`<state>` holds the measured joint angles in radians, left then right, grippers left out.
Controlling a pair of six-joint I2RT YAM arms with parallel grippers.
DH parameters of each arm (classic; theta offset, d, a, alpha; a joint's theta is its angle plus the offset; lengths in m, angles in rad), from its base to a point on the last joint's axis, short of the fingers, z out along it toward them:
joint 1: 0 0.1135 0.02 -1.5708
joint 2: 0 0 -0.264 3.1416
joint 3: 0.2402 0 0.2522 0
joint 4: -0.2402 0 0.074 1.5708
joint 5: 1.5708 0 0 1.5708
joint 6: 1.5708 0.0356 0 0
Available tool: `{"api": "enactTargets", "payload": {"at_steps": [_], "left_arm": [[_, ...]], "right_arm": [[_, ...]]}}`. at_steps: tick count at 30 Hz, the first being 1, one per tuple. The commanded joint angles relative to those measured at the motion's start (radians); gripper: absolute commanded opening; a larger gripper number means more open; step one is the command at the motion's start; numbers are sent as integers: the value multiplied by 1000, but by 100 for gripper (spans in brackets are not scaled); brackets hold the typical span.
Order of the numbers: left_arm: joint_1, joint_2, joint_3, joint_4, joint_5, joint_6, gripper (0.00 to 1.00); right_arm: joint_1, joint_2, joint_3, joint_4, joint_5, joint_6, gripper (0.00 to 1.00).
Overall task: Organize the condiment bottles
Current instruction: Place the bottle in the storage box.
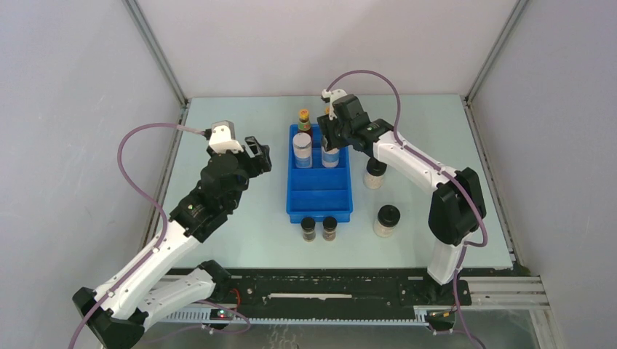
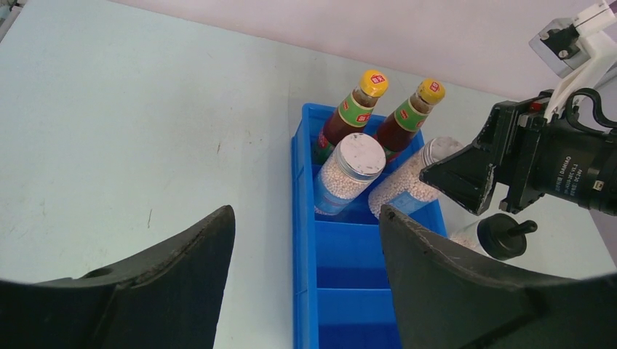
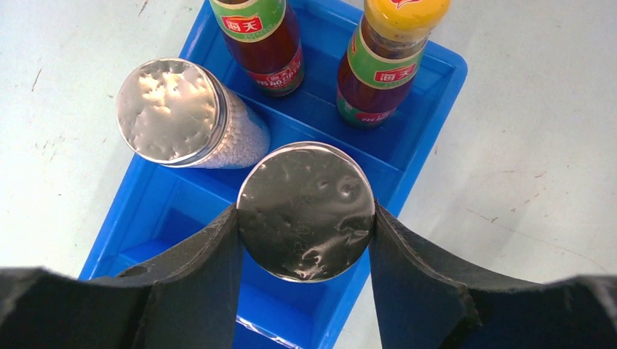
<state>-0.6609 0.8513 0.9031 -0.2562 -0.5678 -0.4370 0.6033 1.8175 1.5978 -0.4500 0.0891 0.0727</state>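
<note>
Blue tray (image 1: 319,198) has both red sauce bottles (image 2: 354,116) in its far compartment, but in the top view my right hand (image 3: 304,218) hides one. That hand is pinching a grey-lidded jar (image 3: 305,190) at the lid, over the next compartment beside the other grey-lidded jar (image 3: 171,109). I can't tell if it's set down. Left hand (image 2: 302,243) hangs spread, holding nothing. One pale black-lidded jar (image 1: 375,174) on the bench (image 1: 240,233) is half hidden behind my right arm (image 1: 407,160).

Pale green table (image 1: 422,247) is being enclosed on three sides by plain grey walls (image 1: 313,43); metal posts (image 1: 156,51) are being seen at both back corners.
</note>
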Motion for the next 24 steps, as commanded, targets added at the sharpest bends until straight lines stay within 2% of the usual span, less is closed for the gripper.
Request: {"api": "enactTargets", "payload": {"at_steps": [1, 24], "left_arm": [[0, 3, 37, 29, 6, -6, 77], [2, 8, 41, 26, 6, -4, 77]], "right_arm": [[-8, -2, 13, 88, -14, 18, 0], [-28, 22, -29, 121, -36, 27, 0]]}}
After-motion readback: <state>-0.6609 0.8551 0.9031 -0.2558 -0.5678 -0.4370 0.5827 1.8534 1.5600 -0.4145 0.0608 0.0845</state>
